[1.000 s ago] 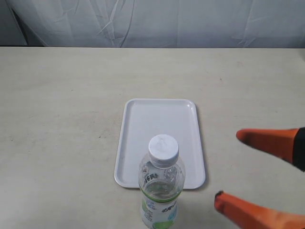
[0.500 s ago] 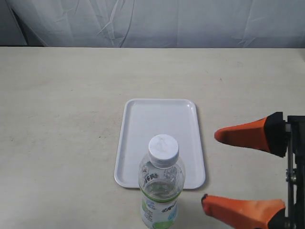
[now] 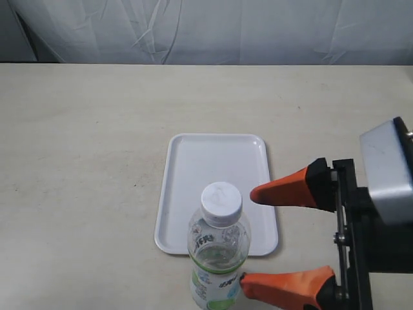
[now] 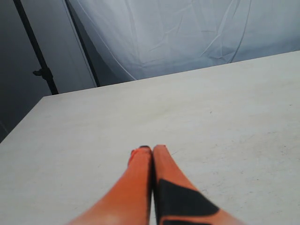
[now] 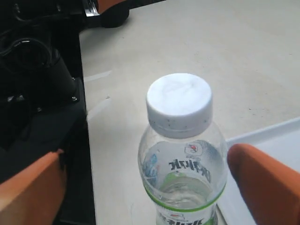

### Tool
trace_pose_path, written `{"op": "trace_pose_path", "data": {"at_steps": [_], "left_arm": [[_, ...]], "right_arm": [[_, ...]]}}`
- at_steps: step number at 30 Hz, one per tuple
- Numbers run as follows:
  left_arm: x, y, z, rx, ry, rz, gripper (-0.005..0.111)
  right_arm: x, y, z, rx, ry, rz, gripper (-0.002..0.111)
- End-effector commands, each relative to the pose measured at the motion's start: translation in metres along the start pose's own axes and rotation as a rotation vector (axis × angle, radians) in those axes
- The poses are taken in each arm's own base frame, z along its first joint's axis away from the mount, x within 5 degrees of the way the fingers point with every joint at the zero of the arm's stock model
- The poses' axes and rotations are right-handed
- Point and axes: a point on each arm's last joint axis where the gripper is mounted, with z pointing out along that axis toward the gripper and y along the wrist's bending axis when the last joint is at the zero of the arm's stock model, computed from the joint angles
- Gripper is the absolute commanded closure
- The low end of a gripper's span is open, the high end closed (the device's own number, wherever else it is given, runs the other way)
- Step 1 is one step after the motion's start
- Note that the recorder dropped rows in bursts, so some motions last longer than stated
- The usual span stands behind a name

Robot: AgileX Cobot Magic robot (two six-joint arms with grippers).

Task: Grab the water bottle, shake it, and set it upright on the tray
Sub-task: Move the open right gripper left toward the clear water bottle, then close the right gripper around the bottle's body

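The right gripper (image 3: pixel 247 236) has come in from the right. A second ago its orange fingertips were well clear of the water bottle (image 3: pixel 219 252); now they are close to its right side, spread wide, with the bottle not yet between them. The near fingertip (image 3: pixel 258 283) sits right at the label's edge, and I cannot tell whether it touches. The bottle has not moved: it stands upright, cap on, on the table (image 3: pixel 84 161) at the near edge of the tray (image 3: pixel 216 158), not on it. The tray lies where it was, flat and bare. The left gripper (image 4: pixel 152 151) hangs above the tabletop with its fingers pressed together, holding nothing.
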Motion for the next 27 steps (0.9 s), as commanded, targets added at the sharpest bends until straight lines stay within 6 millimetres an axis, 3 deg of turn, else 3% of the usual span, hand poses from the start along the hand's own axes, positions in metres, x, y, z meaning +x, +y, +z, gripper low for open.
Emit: {"op": "trace_pose_path", "data": {"at_steps": [1,17,27], "left_arm": [[0.001,0.0,0.0,0.001,-0.005,-0.007,0.106],[0.001,0.0,0.0,0.001,-0.005,-0.007,0.106],[0.001,0.0,0.0,0.001,-0.005,-0.007,0.106]], "right_arm": [[0.003,-0.009,0.01,0.015,0.017,-0.006,0.016],[0.017,-0.019,0.045,-0.063,0.027,0.065,0.016],[0.025,-0.025,0.051,-0.047,0.06,0.111,0.016]]}}
